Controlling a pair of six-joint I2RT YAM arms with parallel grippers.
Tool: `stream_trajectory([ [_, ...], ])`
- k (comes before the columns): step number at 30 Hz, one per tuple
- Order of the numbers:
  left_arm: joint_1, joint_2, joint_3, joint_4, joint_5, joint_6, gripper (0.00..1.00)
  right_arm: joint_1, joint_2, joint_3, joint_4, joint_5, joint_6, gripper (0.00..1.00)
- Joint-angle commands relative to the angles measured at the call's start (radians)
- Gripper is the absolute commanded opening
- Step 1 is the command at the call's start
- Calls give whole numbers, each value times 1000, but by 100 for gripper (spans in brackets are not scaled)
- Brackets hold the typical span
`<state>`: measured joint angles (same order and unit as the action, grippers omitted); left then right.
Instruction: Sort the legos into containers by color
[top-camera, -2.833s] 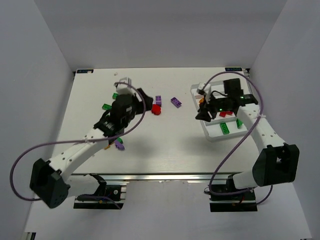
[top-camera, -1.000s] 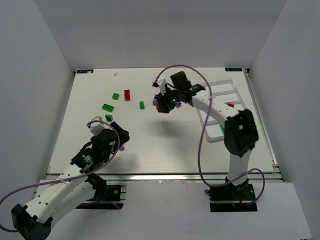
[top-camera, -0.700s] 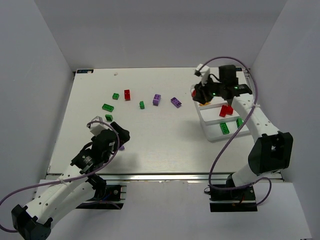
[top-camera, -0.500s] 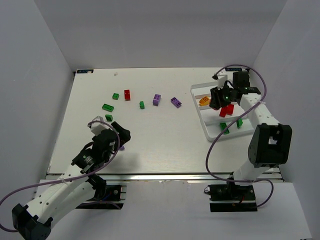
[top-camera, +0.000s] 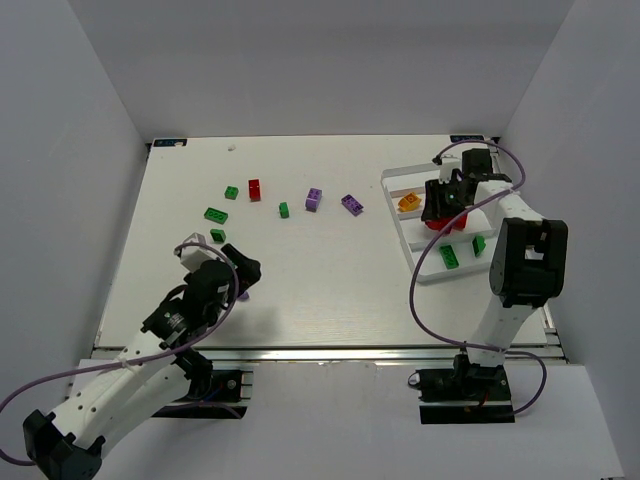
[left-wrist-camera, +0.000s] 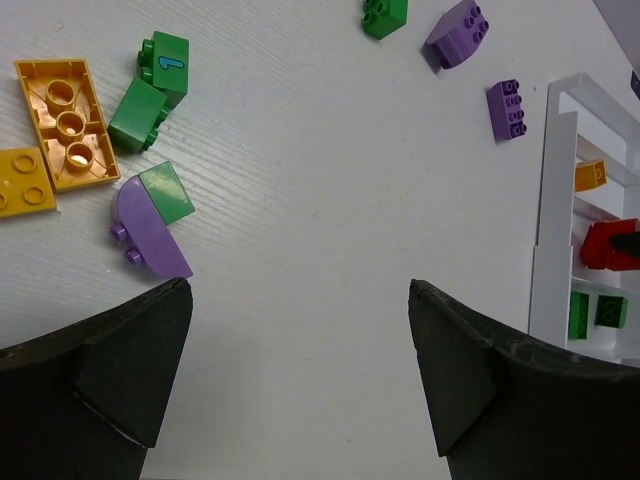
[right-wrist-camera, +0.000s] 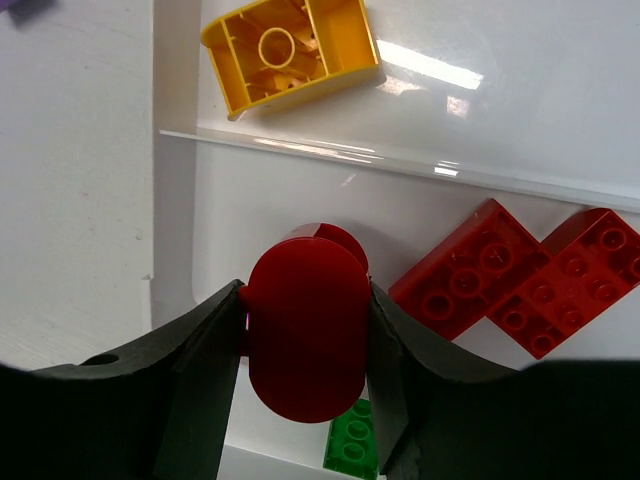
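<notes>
Nearest, the left gripper (left-wrist-camera: 298, 320) hangs jaws wide over the white desk (left-wrist-camera: 330, 200), while farther off the right gripper (right-wrist-camera: 305, 295) has swung in from mid-desk, jaws clamping a rounded red plastic brick (right-wrist-camera: 308, 360) above the shallow white plastic tray's (right-wrist-camera: 280, 190) middle compartment, beside two red studded bricks (right-wrist-camera: 530, 280), apparently ready to drop.

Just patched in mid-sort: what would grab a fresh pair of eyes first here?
The right gripper clamps a red rounded piece over the middle compartment of the white tray, beside two red bricks lying there. The left gripper hangs open over the table at front left, with a loose cluster of orange, green and purple pieces just beyond it.
</notes>
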<state>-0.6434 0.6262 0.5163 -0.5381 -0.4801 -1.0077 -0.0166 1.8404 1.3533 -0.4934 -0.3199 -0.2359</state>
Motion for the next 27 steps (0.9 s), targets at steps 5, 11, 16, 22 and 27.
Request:
stream_trajectory([
  [5,4,-46,-15,-43,-26,-35,98,-6,2,36,24,18,14,69],
  [11,4,-40,-1,-75,-37,-61,98,-9,-39,70,-10,-10,-8,80],
  [16,4,-28,11,-102,-49,-95,79,-11,-133,110,-97,-192,-313,89],
  [22,8,67,76,-187,-98,-123,33,-14,-245,87,-407,-621,-767,89],
  [27,120,185,136,-215,-8,-42,62,1,-279,47,-485,-725,-864,72],
])
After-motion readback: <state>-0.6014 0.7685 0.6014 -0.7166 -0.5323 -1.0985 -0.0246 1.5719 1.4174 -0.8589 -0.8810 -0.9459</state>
